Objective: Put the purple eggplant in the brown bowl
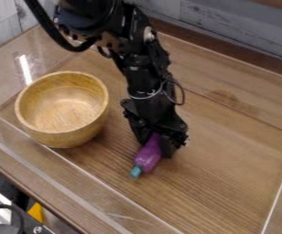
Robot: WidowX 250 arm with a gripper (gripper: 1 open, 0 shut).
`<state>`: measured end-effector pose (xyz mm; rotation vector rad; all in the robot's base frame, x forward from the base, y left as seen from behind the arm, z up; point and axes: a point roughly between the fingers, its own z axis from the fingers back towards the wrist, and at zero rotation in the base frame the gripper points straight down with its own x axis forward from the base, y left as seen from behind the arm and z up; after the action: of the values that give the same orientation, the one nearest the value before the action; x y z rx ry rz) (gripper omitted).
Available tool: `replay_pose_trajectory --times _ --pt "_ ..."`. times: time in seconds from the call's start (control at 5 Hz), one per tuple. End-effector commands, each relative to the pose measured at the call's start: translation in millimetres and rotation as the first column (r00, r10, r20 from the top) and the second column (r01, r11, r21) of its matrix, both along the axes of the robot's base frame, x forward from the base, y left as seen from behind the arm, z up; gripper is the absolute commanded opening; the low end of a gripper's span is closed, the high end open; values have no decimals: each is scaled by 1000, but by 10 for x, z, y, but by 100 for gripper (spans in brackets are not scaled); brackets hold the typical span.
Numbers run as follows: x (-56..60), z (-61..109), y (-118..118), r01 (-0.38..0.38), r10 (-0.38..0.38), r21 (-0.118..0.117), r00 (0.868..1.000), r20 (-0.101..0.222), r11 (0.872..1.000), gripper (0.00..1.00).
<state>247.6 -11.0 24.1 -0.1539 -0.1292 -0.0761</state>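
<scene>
The purple eggplant (146, 158) lies on the wooden table, its teal stem cap pointing toward the front edge. My black gripper (156, 143) comes straight down onto its upper end, with one finger on each side of it, and is shut on it. The gripper hides the eggplant's far end. The eggplant still rests on the table. The brown bowl (65, 135) stands to the left, about a hand's width from the gripper, upright and with nothing in it.
Low clear plastic walls (58, 183) run around the wooden table (229, 119), close along the front and left. A grey plank wall stands behind. The black arm (107, 27) reaches in from the top left.
</scene>
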Motion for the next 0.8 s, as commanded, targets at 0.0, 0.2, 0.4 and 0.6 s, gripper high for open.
replay_pose_trajectory --times 0.0,0.2,0.4,0.6 --pt "34 133 37 -13 13 -4 1000 25 1000 0" --pt "13 170 40 -13 13 -7 1000 12 1000 0" --pt "-5 212 45 -14 14 -12 1000 3 1000 0" --pt "-22 258 53 -16 16 -17 1000 -4 1000 0"
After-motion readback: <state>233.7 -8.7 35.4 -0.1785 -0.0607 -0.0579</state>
